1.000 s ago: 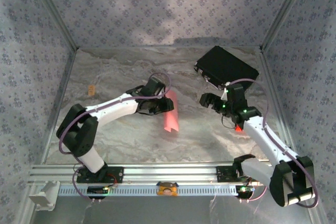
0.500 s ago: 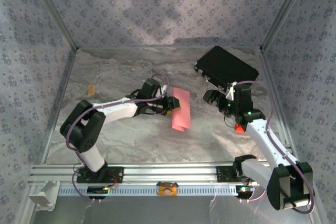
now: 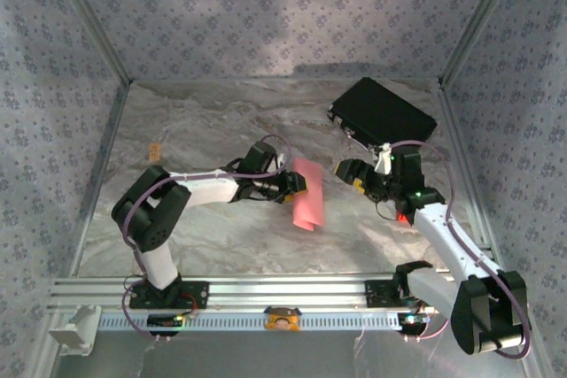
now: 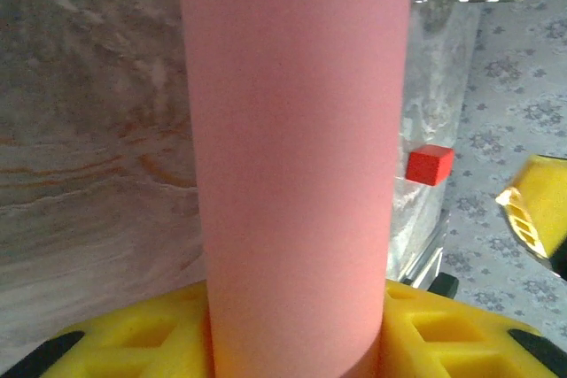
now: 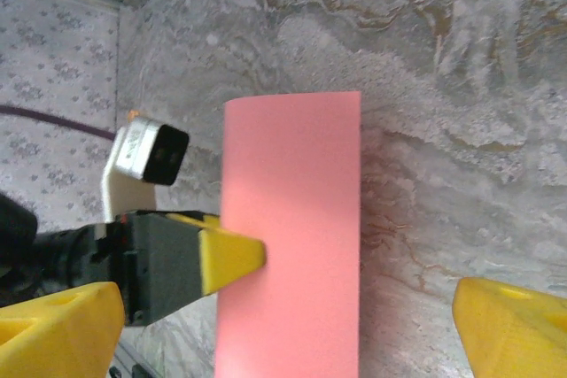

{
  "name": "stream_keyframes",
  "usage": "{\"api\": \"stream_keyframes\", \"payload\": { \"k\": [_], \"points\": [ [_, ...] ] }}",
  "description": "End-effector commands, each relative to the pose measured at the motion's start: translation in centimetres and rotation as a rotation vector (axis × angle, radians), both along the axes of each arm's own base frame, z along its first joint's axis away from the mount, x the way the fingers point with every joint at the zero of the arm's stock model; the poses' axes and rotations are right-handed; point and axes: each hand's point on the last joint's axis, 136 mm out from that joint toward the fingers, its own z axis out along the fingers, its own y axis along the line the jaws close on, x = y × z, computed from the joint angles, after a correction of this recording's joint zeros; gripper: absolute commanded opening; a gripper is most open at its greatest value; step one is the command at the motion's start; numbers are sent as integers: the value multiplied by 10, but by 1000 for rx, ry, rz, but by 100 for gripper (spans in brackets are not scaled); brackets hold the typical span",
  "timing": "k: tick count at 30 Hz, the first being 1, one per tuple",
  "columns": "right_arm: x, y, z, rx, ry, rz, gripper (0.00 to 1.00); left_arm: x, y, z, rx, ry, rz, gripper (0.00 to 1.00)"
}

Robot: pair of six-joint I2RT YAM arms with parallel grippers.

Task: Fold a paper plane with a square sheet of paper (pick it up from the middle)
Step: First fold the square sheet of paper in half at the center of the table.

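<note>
Jaws: we note left gripper clamping the square sheet of paper; right gripper wide; black case at tabletop's far-right corner.

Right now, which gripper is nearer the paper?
Left. The left gripper is shut on the paper, holding it off the table. The right gripper hangs open to the paper's right, apart from it.
</note>
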Motion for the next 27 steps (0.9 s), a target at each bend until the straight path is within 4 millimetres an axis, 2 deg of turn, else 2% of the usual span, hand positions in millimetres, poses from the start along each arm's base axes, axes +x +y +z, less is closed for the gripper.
{"api": "stream_keyframes", "payload": {
  "k": [1, 7, 14, 22, 27],
  "points": [
    [-7, 7, -1, 7, -10, 52, 97, -4, -2, -13, 21, 2, -8, 43],
    [6, 4, -5, 2, -49, 8, 96, -7, 5, -30, 82, 4, 7, 43],
    [9, 16, -9, -21, -39, 29, 96, -6, 21, -38, 170, -18, 20, 51],
    [11, 20, -13, -37, -22, 35, 96, -2, 39, -31, 303, -98, 27, 63],
    [11, 26, -17, -35, -1, 59, 96, 1, 44, -30, 318, -110, 23, 61]
  ]
}}
